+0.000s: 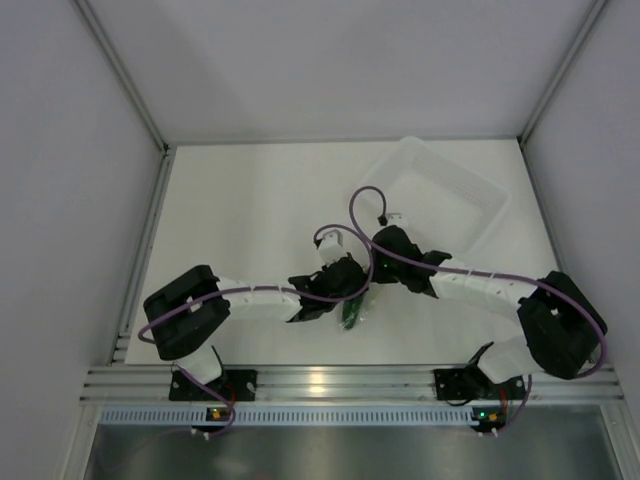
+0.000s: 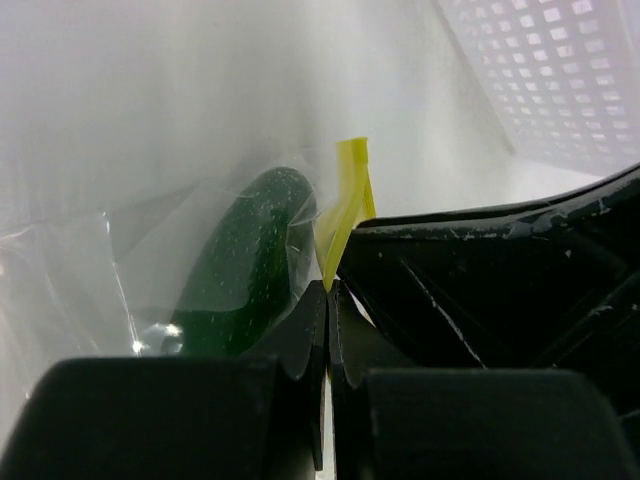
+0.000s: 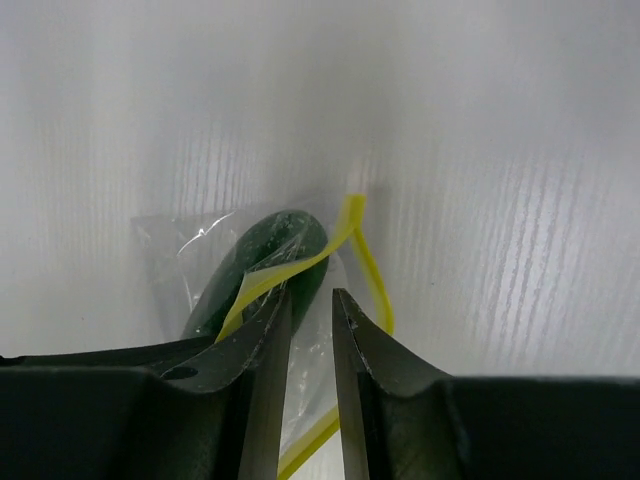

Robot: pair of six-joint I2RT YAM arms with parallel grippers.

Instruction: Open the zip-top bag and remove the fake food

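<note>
The zip-top bag [image 1: 353,312] lies on the white table between the two arms, its clear film [image 3: 165,245] crinkled around the fake food [image 3: 265,255], a dark green cucumber-like piece. The yellow-green zip strip [image 3: 350,215] is parted into two lips. My left gripper [image 2: 328,285] is shut on one lip of the strip [image 2: 350,190], with the fake food [image 2: 250,270] just left of it. My right gripper [image 3: 312,295] stands open by a narrow gap over the bag's mouth. One lip lies against its left finger [image 3: 270,330], and clear film shows in the gap.
A rigid white bin [image 1: 495,200] stands at the back right, its perforated wall [image 2: 560,70] close behind the grippers. Purple cables loop over both wrists. Grey walls enclose the table on three sides, and an aluminium rail runs along the near edge.
</note>
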